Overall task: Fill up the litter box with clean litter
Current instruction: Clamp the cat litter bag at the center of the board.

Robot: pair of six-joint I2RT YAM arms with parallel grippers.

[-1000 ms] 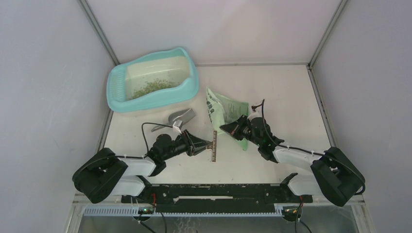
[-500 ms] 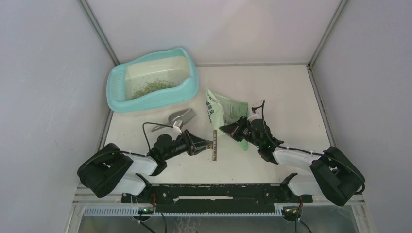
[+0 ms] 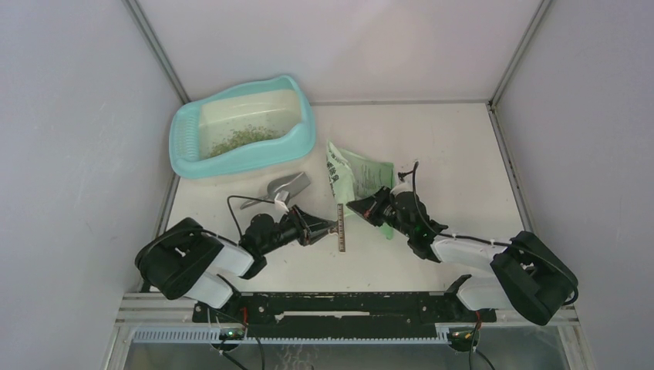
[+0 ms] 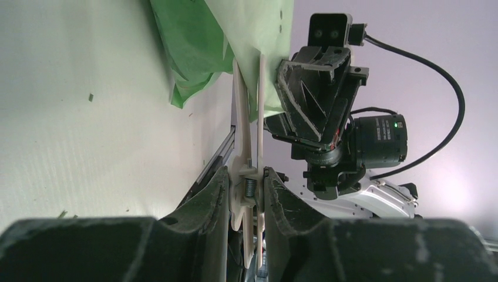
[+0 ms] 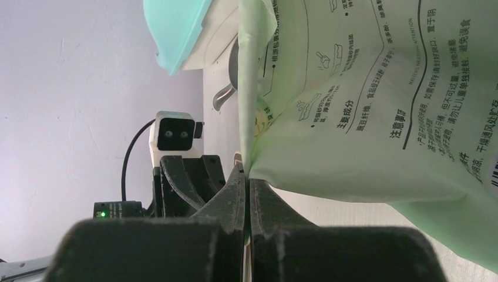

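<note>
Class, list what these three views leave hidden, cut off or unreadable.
Bag contents: opaque in every view.
Bag print, top view: too small to read.
Litter box, right wrist view: cut off by the top edge.
Litter, top view: single grains too small to tell apart.

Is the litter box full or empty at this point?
Barely filled: litter covers only a patch of the litter box's cream floor; the rest is bare.
</note>
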